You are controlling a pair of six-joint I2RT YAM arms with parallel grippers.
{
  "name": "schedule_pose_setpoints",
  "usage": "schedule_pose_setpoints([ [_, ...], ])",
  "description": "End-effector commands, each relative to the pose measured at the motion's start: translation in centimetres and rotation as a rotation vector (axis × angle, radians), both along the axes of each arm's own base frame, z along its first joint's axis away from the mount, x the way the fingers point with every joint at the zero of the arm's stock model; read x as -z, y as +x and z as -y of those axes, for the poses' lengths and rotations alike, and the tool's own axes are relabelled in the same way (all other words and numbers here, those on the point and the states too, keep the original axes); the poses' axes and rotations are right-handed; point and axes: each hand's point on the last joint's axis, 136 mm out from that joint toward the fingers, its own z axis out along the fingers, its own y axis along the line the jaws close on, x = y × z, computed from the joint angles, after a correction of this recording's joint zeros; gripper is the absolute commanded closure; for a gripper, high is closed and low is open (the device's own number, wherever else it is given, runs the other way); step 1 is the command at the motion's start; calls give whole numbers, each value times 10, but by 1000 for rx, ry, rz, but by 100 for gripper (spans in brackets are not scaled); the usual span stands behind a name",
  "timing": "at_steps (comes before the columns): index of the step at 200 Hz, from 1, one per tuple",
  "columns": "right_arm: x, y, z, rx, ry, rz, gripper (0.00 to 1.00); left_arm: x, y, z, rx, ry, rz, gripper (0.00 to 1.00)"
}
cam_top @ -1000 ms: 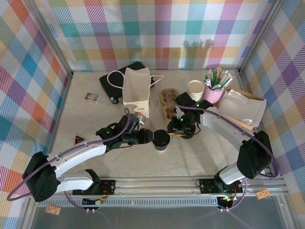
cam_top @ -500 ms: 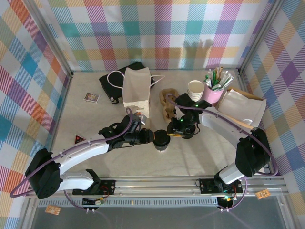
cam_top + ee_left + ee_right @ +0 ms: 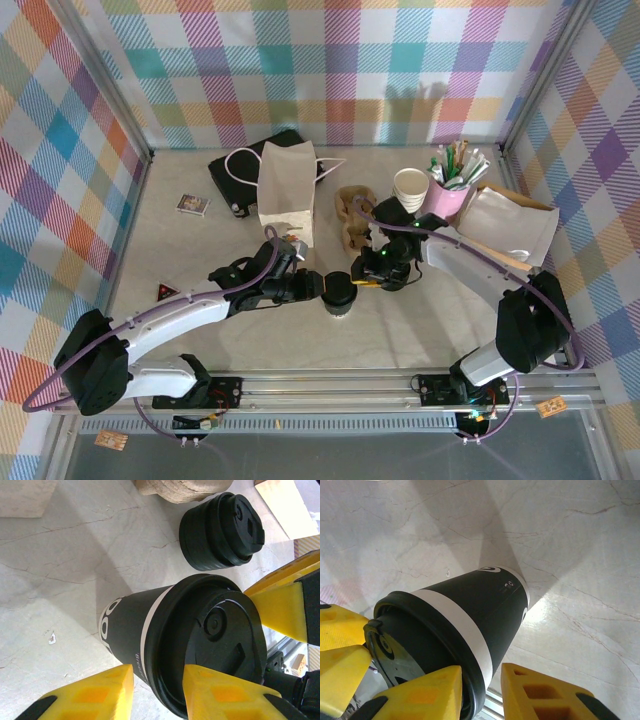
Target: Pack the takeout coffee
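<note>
Lying at the left of the table (image 3: 150,240), a small card (image 3: 193,204) is seen, with a red triangle (image 3: 166,293) nearer the front. A black case (image 3: 240,165) is set at the back, partly hidden by an upright white bag (image 3: 287,185) just to its right.

The left gripper (image 3: 322,288) is extended from the left to the cup (image 3: 340,293). The cup is stood upright near the middle of the table, in front of the bag and apart from it. It is black with a white band below its rim, and it is capped with a black lid (image 3: 215,630). In the left wrist view the lid's rim is pinched by the left gripper. One yellow finger (image 3: 225,695) is laid over the lid's top, and the other is pressed to the cup wall under the rim.

A brown carrier (image 3: 350,215) is placed behind the cup, beside the bag. The right gripper (image 3: 364,283) is set at the cup from the right, opposite the left one. Its fingers (image 3: 420,692) are held narrowly apart with the lid's rim between them. A slit is left beside one finger, so whether the rim is pinched cannot be told.

A low stack of lids (image 3: 220,530) is stood just beside the cup. Farther right, white cups (image 3: 410,188) are stacked just beside a pink cup (image 3: 447,200) filled with sticks and straws. A second white bag (image 3: 505,225) is laid flat at the right edge.
</note>
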Motion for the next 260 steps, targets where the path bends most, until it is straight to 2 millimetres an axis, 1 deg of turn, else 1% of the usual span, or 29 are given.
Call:
schedule_pose_setpoints([
  [1, 32, -19, 12, -4, -78, -89, 75, 19, -6, -1, 8, 38, -47, 68],
  [69, 46, -31, 21, 2, -108, -124, 80, 17, -5, -2, 20, 52, -37, 68],
  [80, 48, -33, 23, 2, -115, -130, 82, 17, -5, -2, 22, 55, -37, 68],
  [112, 48, -34, 24, 0, -119, -129, 81, 15, -5, -2, 27, 58, -30, 67],
  [137, 37, -27, 19, -1, -102, -107, 80, 9, -3, 0, 35, 50, -13, 67],
  [155, 24, -18, 15, 1, -95, -76, 78, 2, 0, 3, 42, 43, 6, 67],
  [160, 20, -16, 15, 4, -94, -67, 77, 6, -3, 0, 44, 63, -11, 67],
  [189, 0, -4, 9, 19, -75, -17, 73, -11, 2, 3, 50, 50, 28, 66],
  [220, -9, 3, 6, 21, -70, 5, 73, -27, 8, 4, 32, 34, 67, 65],
  [260, -14, 5, 3, 19, -57, 4, 72, -36, 8, 0, 28, 37, 85, 65],
])
